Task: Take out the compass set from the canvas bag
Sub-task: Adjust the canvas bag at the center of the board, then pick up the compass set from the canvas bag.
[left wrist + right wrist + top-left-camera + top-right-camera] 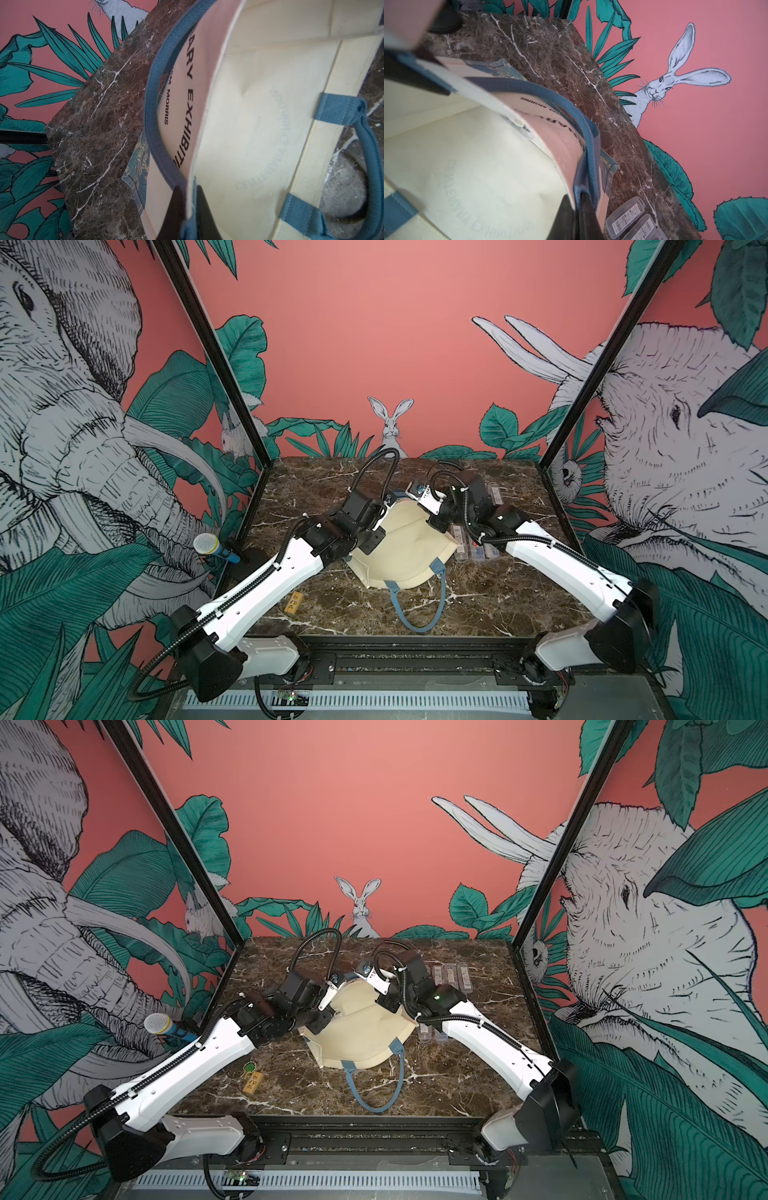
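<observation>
The cream canvas bag (407,547) lies in the middle of the marble table (498,597) with its mouth held open toward the front. My left gripper (188,189) is shut on the bag's raised rim where a blue strap is sewn on. At the rim's other end, my right gripper (576,199) pinches the rim and strap. Inside the bag (467,166), a clear compass set case (519,123) peeks out under the lettered wall. Several more clear compass set cases (469,547) lie on the table right of the bag.
The bag's lower blue handle (419,614) loops on the table toward the front edge. A small gold tag (293,605) lies front left. A microphone (212,547) stands beyond the left edge. Black frame posts (257,456) rise at the far corners.
</observation>
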`<state>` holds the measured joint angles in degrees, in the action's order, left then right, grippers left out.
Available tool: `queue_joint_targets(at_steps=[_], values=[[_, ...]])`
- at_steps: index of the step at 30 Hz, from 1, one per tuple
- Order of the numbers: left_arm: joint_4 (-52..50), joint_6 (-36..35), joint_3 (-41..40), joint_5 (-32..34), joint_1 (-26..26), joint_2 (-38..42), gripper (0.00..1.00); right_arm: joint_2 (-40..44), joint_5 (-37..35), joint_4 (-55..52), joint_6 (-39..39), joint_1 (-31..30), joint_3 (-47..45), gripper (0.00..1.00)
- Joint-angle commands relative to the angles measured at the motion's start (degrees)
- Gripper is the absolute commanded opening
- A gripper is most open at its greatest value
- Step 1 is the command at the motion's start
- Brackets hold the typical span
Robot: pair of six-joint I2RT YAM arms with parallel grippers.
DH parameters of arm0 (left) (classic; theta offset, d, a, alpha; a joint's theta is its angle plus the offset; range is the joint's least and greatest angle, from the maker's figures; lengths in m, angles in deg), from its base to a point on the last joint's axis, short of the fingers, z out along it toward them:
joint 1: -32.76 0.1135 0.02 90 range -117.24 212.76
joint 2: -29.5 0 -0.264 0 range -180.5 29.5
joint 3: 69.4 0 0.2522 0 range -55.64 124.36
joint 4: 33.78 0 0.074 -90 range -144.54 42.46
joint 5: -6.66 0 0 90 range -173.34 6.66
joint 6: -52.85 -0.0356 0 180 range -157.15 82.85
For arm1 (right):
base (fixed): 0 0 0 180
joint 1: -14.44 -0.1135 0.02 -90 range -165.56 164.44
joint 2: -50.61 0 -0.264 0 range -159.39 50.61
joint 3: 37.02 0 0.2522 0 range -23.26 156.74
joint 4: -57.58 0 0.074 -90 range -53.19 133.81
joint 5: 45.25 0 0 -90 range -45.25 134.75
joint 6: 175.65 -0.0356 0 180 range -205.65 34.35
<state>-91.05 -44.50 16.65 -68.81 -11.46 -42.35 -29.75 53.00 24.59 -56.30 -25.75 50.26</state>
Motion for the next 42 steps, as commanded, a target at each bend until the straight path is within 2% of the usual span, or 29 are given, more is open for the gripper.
queue_joint_targets(at_steps=[1, 3, 4, 6, 8, 12, 14, 17, 21, 23, 25, 28, 33, 42], values=[[0.0, 1.3, 3.0, -2.4, -0.1, 3.1, 0.00, 7.8, 9.9, 1.8, 7.8, -0.3, -2.3, 0.35], [-0.5, 1.7, 3.8, -4.2, -0.1, 3.5, 0.00, 13.6, 17.8, 5.8, 9.7, -1.0, -6.9, 0.41], [-0.7, 2.0, 4.0, -5.0, -0.1, 3.9, 0.00, 16.7, 19.5, 9.1, 11.6, -2.3, -10.8, 0.41], [-0.7, 2.4, 3.9, -6.3, -0.1, 4.7, 0.00, 20.2, 17.7, 13.6, 15.7, -6.0, -17.0, 0.40], [-0.5, 2.7, 3.7, -7.8, -0.1, 5.2, 0.00, 19.5, 14.3, 16.0, 17.4, -9.4, -20.3, 0.40], [-0.4, 3.6, 4.1, -9.9, -0.1, 5.2, 0.00, 13.0, 8.3, 19.1, 22.0, -15.3, -22.9, 0.39], [-0.4, 4.0, 4.4, -10.3, -0.1, 5.3, 0.00, 8.4, 4.1, 22.1, 22.3, -17.5, -23.2, 0.35], [-0.6, 4.7, 4.5, -10.5, -0.1, 5.7, 0.00, 4.8, 0.1, 22.4, 21.7, -19.9, -22.9, 0.37], [-0.1, 5.2, 3.6, -11.1, -0.1, 6.3, 0.00, 0.8, 1.2, 27.2, 20.4, -20.5, -24.9, 0.42], [0.4, 5.7, 3.4, -12.3, -0.1, 6.2, 0.00, -3.7, -1.3, 30.2, 20.2, -20.5, -24.5, 0.41], [0.8, 6.1, 3.4, -13.4, -0.1, 6.0, 0.00, -8.3, -2.5, 35.2, 19.2, -19.6, -23.9, 0.47], [0.5, 6.0, 3.6, -14.4, -0.1, 5.6, 0.00, -14.6, 0.1, 38.4, 18.2, -17.6, -21.1, 0.48], [0.3, 6.3, 3.7, -16.3, -0.1, 5.1, 0.00, -22.8, -2.9, 40.4, 17.2, -15.9, -15.4, 0.48], [0.4, 6.7, 2.2, -17.8, -0.1, 5.9, 0.00, -28.1, -9.1, 43.9, 15.6, -15.7, -12.7, 0.55]])
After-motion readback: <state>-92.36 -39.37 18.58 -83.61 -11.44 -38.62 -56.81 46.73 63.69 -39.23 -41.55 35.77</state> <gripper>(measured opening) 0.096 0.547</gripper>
